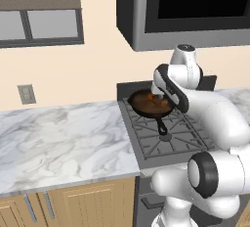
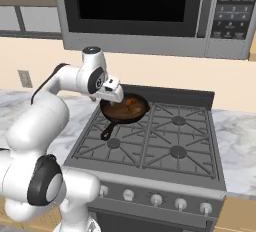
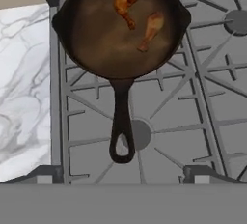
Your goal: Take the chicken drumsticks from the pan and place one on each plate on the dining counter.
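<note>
From the left base view, one black pan (image 1: 149, 104) sits on the rear left burner of the stove (image 1: 166, 133), its short handle pointing toward the stove's front edge; a patch of orange meat shows inside it, partly hidden by the arm's wrist, so I cannot count pieces here. A marble counter (image 1: 58, 138) runs off to the left of the stove, and one wall outlet (image 1: 26, 94) sits above it. From the right base view, the same pan (image 2: 125, 108) rests on that burner under one microwave (image 2: 150, 11), with the white hand hanging just above the pan's left rim; five knobs (image 2: 156, 199) line the stove's front. The claw itself is tucked behind the hand, but the hand view shows it is wide open. In the hand view, two chicken drumsticks (image 3: 126, 6) lie side by side in the far half of the pan (image 3: 96, 39), close together, one slightly left of the other (image 3: 151, 30).
</note>
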